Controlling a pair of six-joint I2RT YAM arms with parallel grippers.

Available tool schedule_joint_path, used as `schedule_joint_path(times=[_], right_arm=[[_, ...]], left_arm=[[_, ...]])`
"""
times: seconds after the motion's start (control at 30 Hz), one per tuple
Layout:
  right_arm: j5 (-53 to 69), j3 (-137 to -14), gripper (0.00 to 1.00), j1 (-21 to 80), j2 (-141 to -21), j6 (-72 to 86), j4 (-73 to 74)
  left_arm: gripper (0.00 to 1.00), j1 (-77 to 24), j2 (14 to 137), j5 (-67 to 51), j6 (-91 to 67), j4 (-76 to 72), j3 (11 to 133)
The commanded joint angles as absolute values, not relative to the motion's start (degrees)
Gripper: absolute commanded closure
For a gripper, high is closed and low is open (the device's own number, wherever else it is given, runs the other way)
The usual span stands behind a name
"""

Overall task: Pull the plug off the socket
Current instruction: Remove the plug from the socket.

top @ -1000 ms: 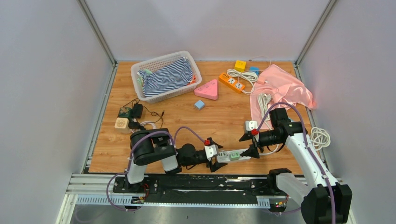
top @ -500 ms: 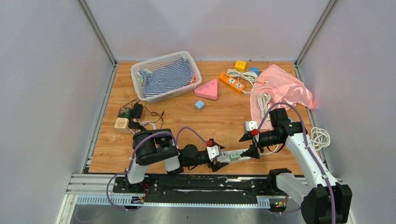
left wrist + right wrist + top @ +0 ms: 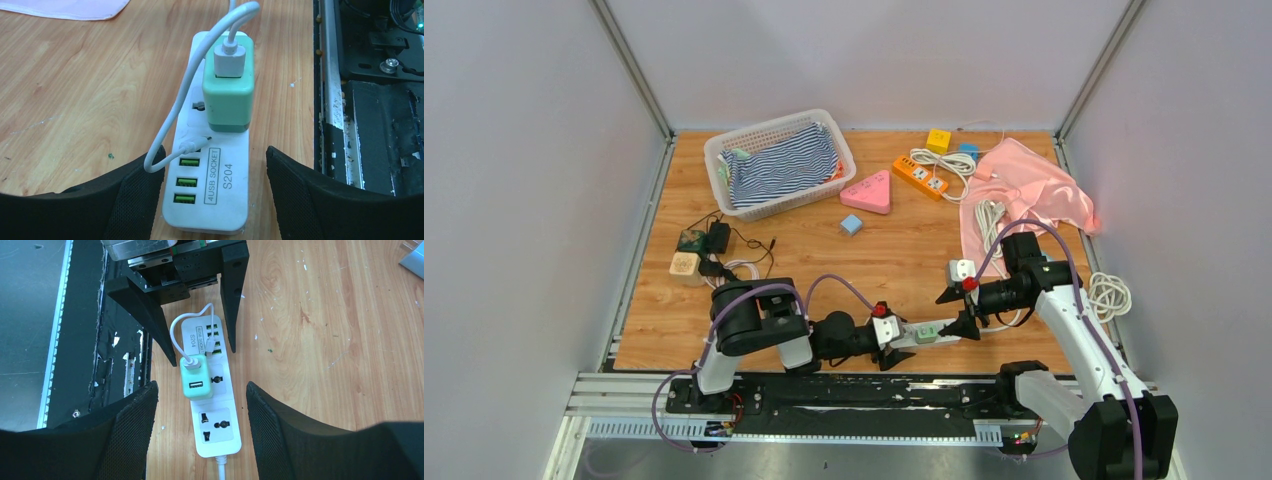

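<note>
Noted a white socket strip [image 3: 220,185] lying flat on the wooden surface [image 3: 75,90], close to the near edge and just beside the black base rail [image 3: 370,125]. Logged the green plug [image 3: 227,100] fully seated in the outlet nearest the USB row and standing upright. Traced a white cable [image 3: 172,120] from the plug's top in a loop down one side, with its free end resting on the strip's face by the USB ports. Found the left claw [image 3: 215,152] low at the USB end with fingers apart, straddling the strip, with a visible gap on the rail side; contact on the other side too close to call. Found the right claw [image 3: 201,386] at the opposite end with fingers spread wide to either side of the strip, clamped on nothing, the plug showing between them. Further back, well apart: a white basket [image 3: 724,150] holding striped fabric, and a pink cloth [image 3: 1034,180] to the right.
</note>
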State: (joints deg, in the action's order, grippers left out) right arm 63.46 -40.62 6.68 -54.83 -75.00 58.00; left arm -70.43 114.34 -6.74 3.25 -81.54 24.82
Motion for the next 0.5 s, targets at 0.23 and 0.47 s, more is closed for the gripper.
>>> schedule_joint_path(times=[0.23,0.47], right_arm=[[65.0,-39.1,0.33,6.2,-54.3,-77.7,60.0],[65.0,-38.9,0.32,6.2,-54.3,-78.6,60.3]], left_arm=[[0.25,-71.7,115.2,-4.0,5.3,-78.7,26.4],[0.33,-71.7,115.0,-4.8,5.4,-75.6,27.6]])
